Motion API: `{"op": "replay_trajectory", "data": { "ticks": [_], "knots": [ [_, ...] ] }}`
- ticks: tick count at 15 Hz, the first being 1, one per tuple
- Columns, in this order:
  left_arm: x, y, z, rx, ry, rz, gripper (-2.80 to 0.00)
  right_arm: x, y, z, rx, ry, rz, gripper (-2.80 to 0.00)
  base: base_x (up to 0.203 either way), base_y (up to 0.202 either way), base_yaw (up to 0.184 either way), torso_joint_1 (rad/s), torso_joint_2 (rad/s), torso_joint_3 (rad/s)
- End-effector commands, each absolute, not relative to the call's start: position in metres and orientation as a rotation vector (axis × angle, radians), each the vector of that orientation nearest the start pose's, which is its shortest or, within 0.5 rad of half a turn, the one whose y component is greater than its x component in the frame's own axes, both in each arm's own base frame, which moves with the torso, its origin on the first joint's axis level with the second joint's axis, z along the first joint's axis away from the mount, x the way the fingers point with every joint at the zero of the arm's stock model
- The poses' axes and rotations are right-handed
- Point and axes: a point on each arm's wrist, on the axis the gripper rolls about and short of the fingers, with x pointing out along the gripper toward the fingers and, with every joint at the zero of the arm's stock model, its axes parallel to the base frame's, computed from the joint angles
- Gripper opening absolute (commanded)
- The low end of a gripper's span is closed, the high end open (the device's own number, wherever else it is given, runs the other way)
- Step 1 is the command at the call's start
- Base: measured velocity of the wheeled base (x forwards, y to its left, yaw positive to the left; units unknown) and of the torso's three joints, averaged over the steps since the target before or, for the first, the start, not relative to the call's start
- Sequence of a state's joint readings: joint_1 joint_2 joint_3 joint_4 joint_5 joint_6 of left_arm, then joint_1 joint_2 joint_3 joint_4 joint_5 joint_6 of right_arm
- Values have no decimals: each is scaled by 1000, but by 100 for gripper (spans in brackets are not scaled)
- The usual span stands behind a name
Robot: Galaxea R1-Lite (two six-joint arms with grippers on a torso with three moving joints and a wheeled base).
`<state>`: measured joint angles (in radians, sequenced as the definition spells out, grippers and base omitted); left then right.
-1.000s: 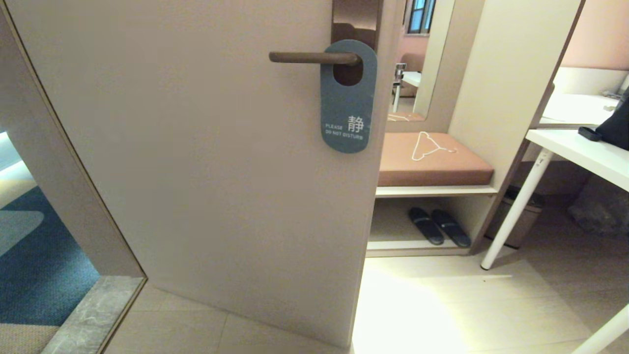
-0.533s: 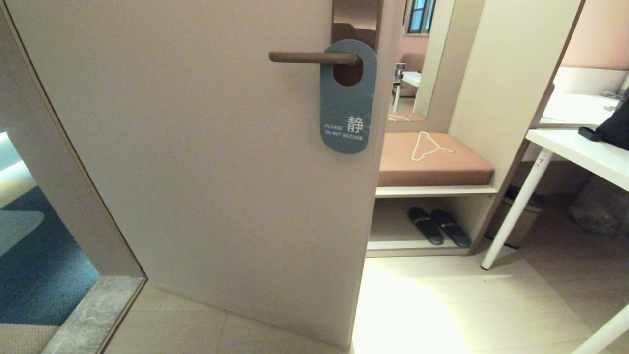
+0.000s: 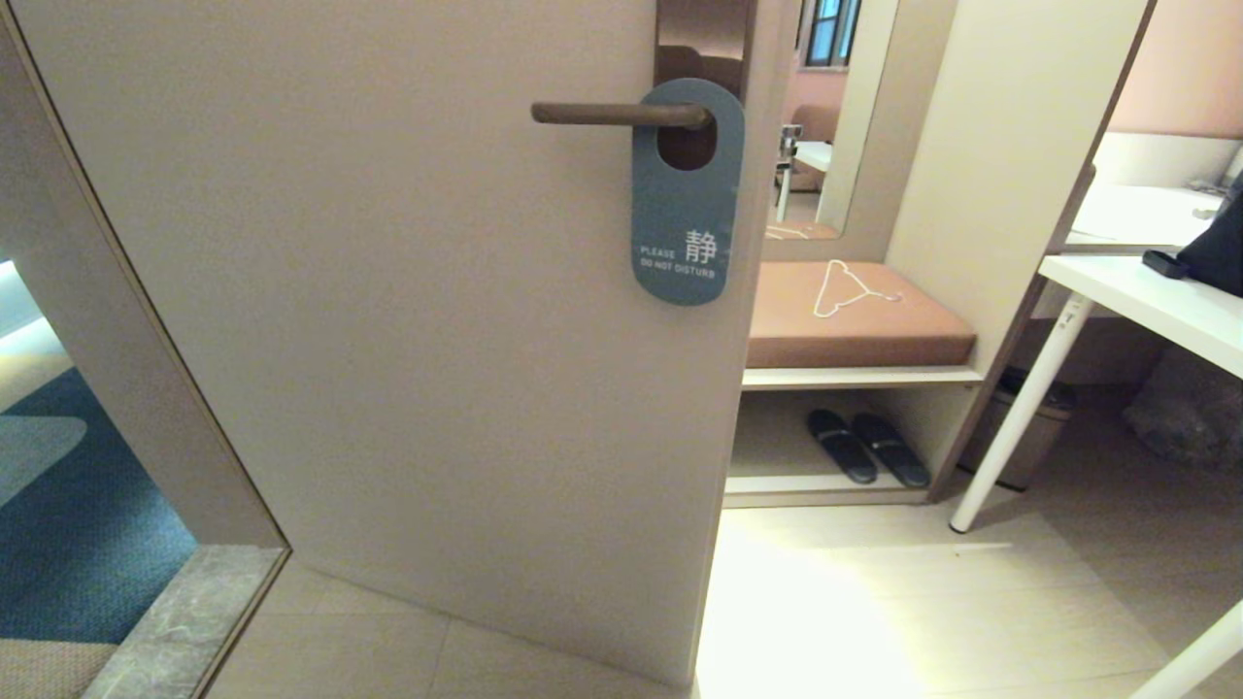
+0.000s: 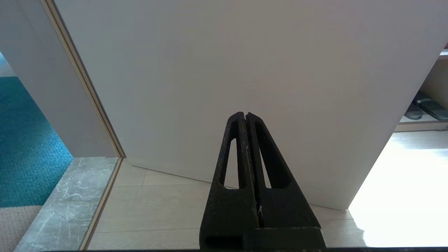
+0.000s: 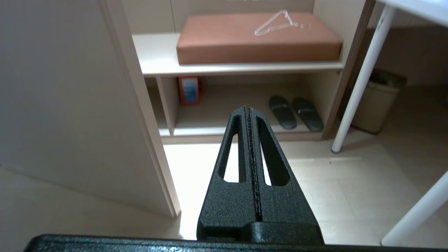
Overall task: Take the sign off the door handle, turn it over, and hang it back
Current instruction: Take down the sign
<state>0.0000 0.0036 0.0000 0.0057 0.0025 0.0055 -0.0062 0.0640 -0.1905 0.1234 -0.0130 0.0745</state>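
Note:
In the head view the slate-blue sign [image 3: 687, 218] hangs by its hole on the bronze door handle [image 3: 621, 115], its "Please do not disturb" side facing me. The handle sticks out leftward from a tall bronze backplate [image 3: 704, 39] near the door's right edge. Neither arm shows in the head view. My left gripper [image 4: 244, 115] is shut with nothing in it, low down and pointing at the bare door panel. My right gripper [image 5: 248, 109] is shut and empty too, low beside the door's edge and facing the shelf unit.
The open door [image 3: 408, 320] fills the middle. Right of it stands a shelf unit with a brown cushion [image 3: 855, 320], a clear hanger [image 3: 847, 287] and dark slippers [image 3: 867, 447]. A white table [image 3: 1156, 301] and a bin [image 3: 1029, 437] stand further right. Blue carpet [image 3: 68, 524] lies left.
The sign has swung slightly on the handle, its lower end drifting a little to the left. Both grippers stay shut.

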Motion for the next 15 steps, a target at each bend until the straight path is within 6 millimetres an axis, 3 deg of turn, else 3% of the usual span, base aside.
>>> {"op": "replay_trajectory", "data": {
  "ticks": [1,5,9,12,15],
  "knots": [
    [-23,0,75,6,9,3,-280,-20,0,152,75,47,-13,-280,0,0,0,0,0,0],
    [-23,0,75,7,8,3,-280,14,1,224,72,60,56,-280,0,0,0,0,0,0],
    [-23,0,75,6,8,3,-280,65,8,276,51,36,364,-280,0,0,0,0,0,0],
    [-23,0,75,6,9,3,-280,102,13,297,44,61,588,-280,0,0,0,0,0,0],
    [-23,0,75,6,9,3,-280,138,20,294,1,119,722,-280,0,0,0,0,0,0]
  ]
}}
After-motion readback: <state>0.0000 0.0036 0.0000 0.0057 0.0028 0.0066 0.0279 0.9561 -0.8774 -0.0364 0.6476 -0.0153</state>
